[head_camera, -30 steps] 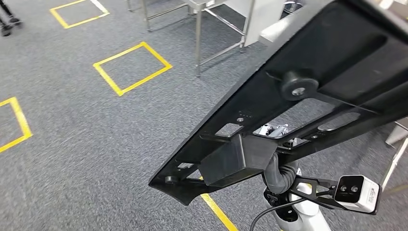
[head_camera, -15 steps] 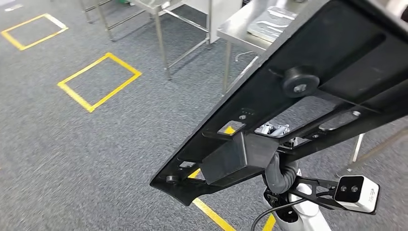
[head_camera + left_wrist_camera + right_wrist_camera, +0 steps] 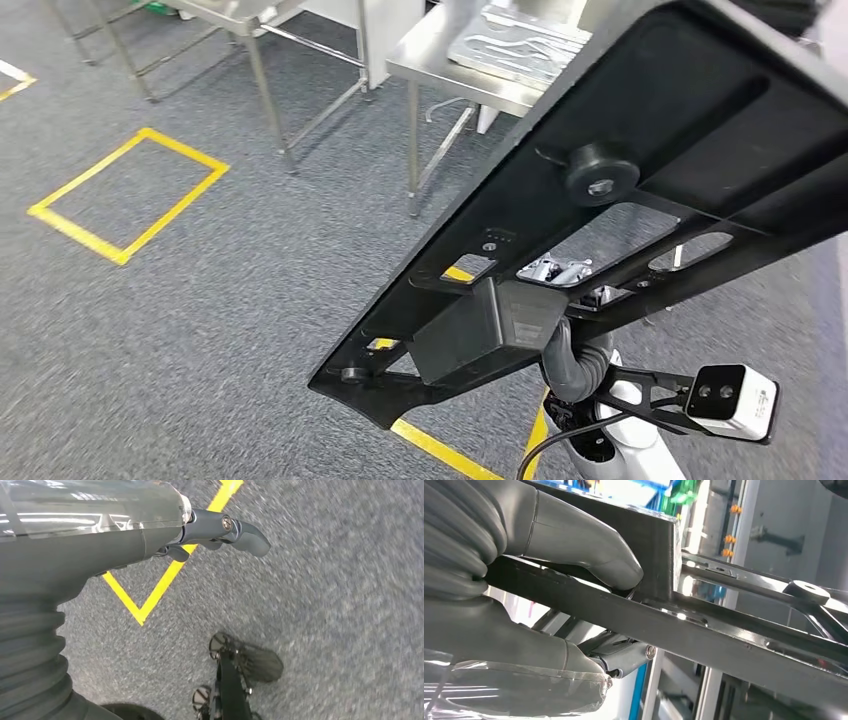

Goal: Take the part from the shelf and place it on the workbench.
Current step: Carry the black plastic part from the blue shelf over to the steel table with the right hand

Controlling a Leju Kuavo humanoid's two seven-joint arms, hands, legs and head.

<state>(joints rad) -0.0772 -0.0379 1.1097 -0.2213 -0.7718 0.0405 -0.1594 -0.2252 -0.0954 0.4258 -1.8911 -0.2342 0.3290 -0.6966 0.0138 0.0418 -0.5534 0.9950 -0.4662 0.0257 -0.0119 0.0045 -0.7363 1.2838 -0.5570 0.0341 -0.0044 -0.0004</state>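
Gripping a long black part [image 3: 640, 180] by one rail, the right hand [image 3: 549, 600] carries it above the carpet [image 3: 200, 300], near a steel workbench [image 3: 440, 55]. Stiff and seemingly unwieldy, it likely demands firm frame holds. The left hand [image 3: 220, 530] hangs empty, fingers curled.

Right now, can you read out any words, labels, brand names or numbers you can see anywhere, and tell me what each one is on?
No text can be read in these pictures.
Black part held by the right hand: small pale marks near one cutout, too small to read.
Wrist camera: a dark mark on its white side, too small to read.
Yellow floor tape: plain lines, no lettering.
Steel workbench: no legible marking.
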